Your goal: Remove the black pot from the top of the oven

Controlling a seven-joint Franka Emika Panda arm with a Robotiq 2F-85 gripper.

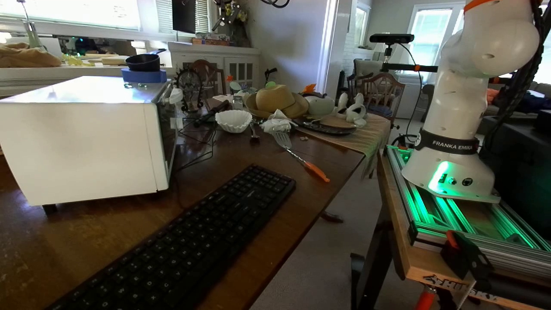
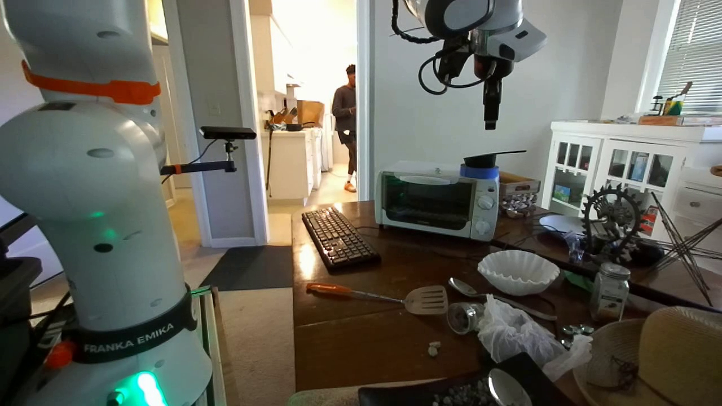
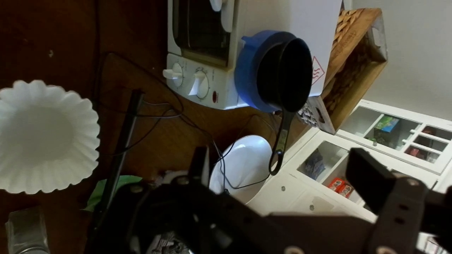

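Note:
The black pot (image 2: 480, 160) sits on a blue round piece (image 2: 479, 172) on top of the white oven (image 2: 426, 203), at the knob end. The pot also shows in an exterior view (image 1: 143, 63) and in the wrist view (image 3: 295, 76). In the wrist view its handle (image 3: 283, 135) points down the picture, its looped end between my fingers in the picture. My gripper (image 2: 491, 121) is above the pot, apart from it, fingers pointing down. In the wrist view the gripper (image 3: 282, 165) is open, with wide-set fingers and nothing between them.
A wooden basket (image 3: 353, 70) stands behind the oven. A black keyboard (image 1: 193, 241), a white fluted bowl (image 2: 519, 273), a spatula (image 2: 426, 300) and a white plastic bag (image 2: 516, 332) lie on the table. A dark round ornament (image 2: 612, 220) and cables (image 3: 155, 113) are near the oven.

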